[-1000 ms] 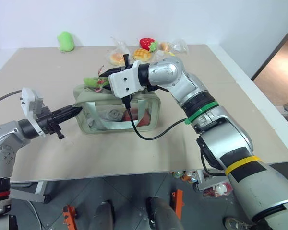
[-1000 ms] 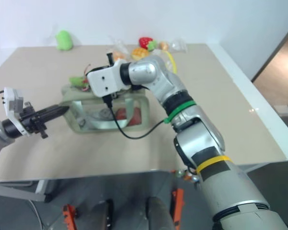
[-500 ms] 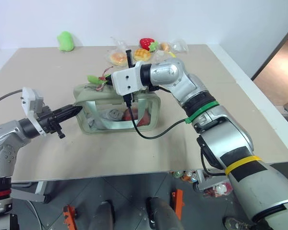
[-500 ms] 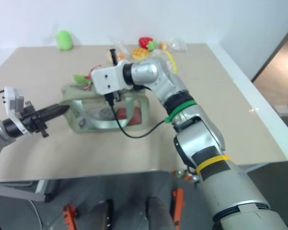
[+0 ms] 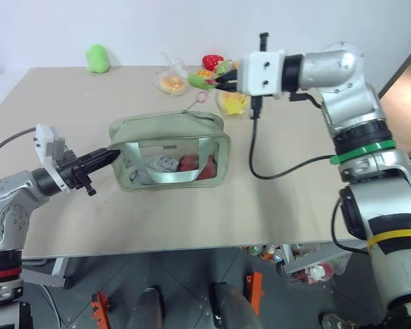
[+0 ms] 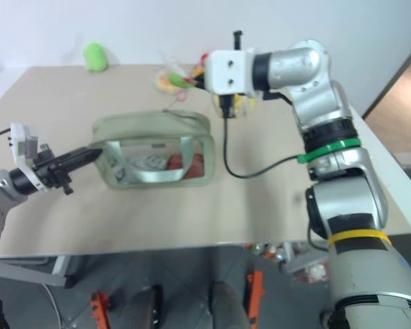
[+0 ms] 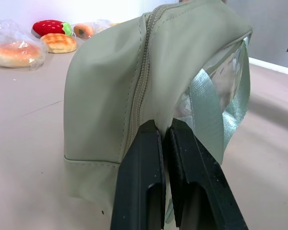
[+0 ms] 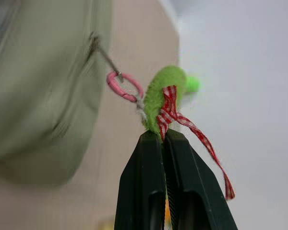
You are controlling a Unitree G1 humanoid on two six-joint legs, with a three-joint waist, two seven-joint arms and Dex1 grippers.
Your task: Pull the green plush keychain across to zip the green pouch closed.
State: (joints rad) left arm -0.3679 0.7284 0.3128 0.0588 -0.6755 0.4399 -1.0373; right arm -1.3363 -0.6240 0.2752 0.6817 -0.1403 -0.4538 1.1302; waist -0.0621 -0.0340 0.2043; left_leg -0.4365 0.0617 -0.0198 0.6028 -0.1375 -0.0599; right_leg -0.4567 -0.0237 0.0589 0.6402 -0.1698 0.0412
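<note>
Bagged toy food [image 5: 171, 83] and a plain green plush [image 5: 96, 58] crowd the tabletop's [image 5: 294, 205] far edge. The green pouch [image 5: 170, 151] sits mid-table, its zipper run across. Right gripper [image 8: 164, 139] pinches the green plush keychain [image 8: 164, 96] — red-checked ribbon trailing — behind the pouch's right part. Left gripper [image 7: 164, 134] clamps the pouch's left end; near edge open.

A beige table [image 5: 192, 219] with a white edge stands against a plain white wall [image 5: 157, 27]; grey floor [image 5: 185, 288] below.

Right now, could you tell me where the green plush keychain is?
In the left eye view, the green plush keychain hangs pinched in the right gripper, above the table behind the green pouch's right part, near the bagged toy food.
</note>
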